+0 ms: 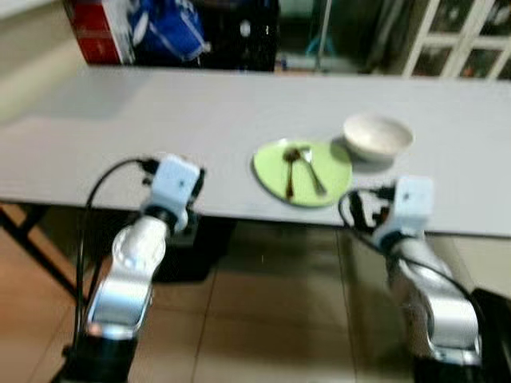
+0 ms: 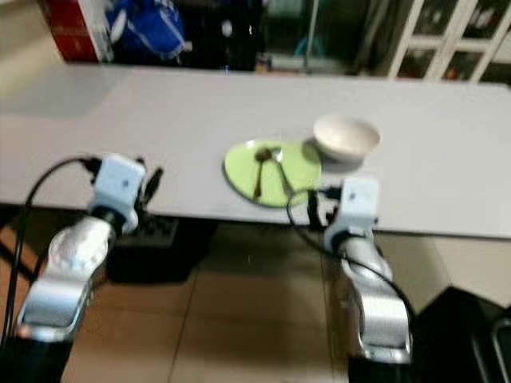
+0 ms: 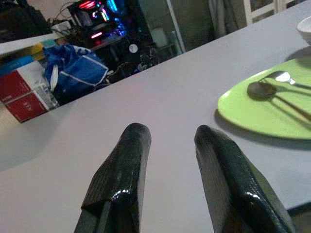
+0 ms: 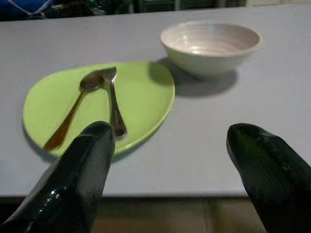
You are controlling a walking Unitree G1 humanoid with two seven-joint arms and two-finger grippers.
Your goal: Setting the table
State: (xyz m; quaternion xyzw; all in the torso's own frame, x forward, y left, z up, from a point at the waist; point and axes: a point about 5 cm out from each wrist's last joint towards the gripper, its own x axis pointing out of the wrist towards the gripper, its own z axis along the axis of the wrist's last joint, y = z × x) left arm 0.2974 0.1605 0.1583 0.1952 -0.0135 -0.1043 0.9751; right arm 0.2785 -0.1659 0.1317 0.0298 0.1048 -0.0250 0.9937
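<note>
A light green plate (image 1: 323, 163) lies near the front edge of the grey table (image 1: 200, 120). On it rest a dark brown spoon (image 4: 73, 114) and a silver fork (image 4: 113, 99), side by side. A white bowl (image 1: 378, 136) stands just behind the plate to the right. My right gripper (image 4: 167, 141) is open at the table's front edge, facing the plate and bowl, with nothing between its fingers (image 4: 92, 160). My left gripper (image 3: 170, 141) is open over the table's front edge, left of the plate, holding nothing.
A red and white box (image 1: 100, 32) and a blue bag (image 1: 169, 30) stand behind the table's far left edge. White cabinet doors (image 1: 459, 36) are at the back right. Brown tiled floor (image 1: 263, 319) lies below the table.
</note>
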